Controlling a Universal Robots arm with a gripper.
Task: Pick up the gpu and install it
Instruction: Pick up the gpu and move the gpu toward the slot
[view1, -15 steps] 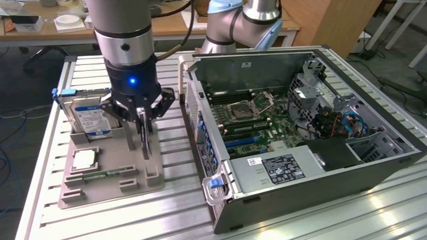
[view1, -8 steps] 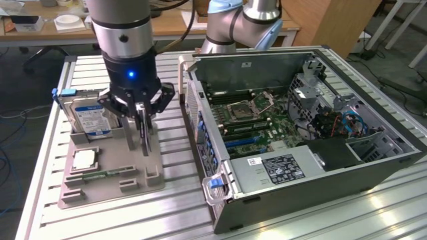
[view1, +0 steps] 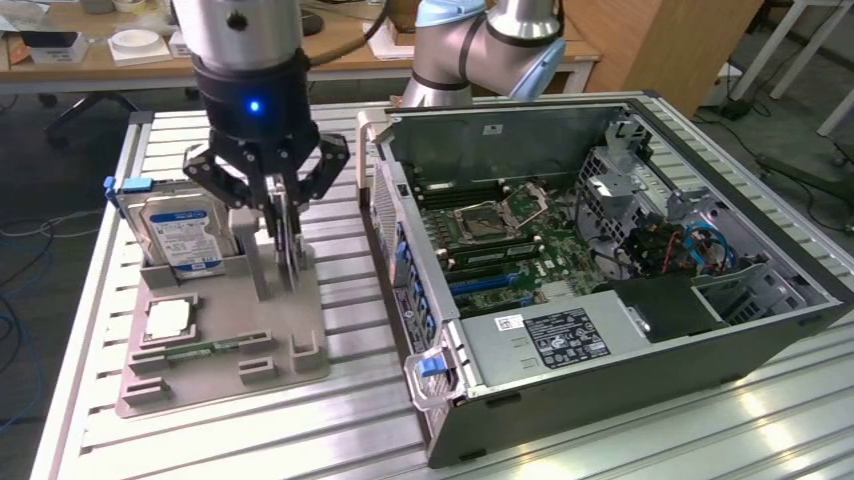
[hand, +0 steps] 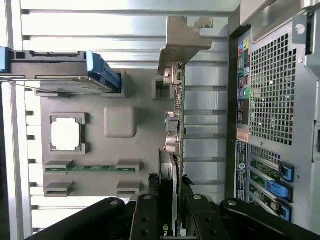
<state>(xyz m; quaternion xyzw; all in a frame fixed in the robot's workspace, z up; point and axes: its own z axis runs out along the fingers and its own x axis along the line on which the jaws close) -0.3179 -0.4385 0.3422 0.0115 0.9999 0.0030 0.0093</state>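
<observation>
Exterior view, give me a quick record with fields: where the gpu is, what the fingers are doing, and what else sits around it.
gpu: held in the gripper above the grey holder, not yet in the case
gripper: directly above the holder, fingers closed on the gpu's upper edge
hard drive: upright in the holder, on the exterior view's left of the gpu
memory stick: standing on its long edge in the holder
computer case: open, on the exterior view's right of the holder, motherboard exposed
</observation>
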